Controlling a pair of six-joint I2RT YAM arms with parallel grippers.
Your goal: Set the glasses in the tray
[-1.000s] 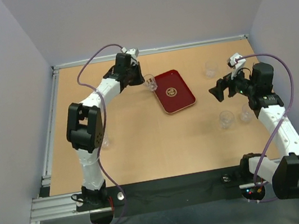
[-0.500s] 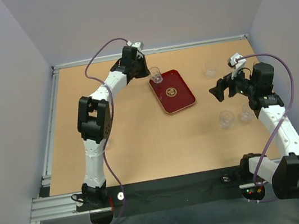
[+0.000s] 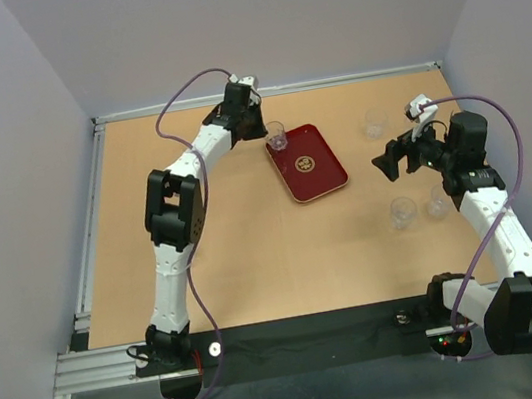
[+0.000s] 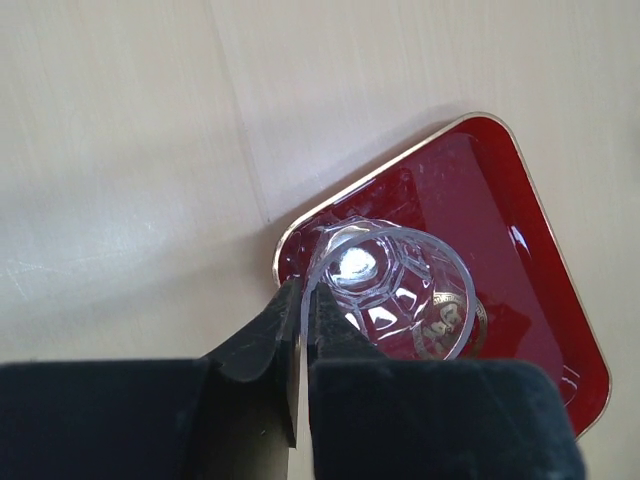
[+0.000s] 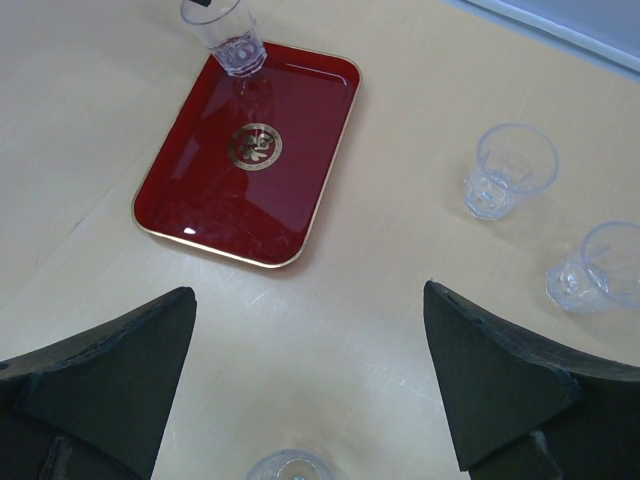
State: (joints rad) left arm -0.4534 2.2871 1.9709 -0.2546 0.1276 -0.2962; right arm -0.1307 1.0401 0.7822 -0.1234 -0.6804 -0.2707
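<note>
The dark red tray lies at the middle back of the table, with a gold emblem at its centre. My left gripper is shut on the rim of one clear glass and holds it upright over the tray's far left corner. In the left wrist view the fingers pinch the glass wall above the tray. My right gripper is open and empty, to the right of the tray. In its view it hangs over bare table near the tray.
Three more glasses stand on the right: one at the back and two side by side nearer the front. The right wrist view shows them too. Walls enclose the table.
My left arm has swung right with the glass, from just left of the tray to over its far left corner. The right arm has not moved.
</note>
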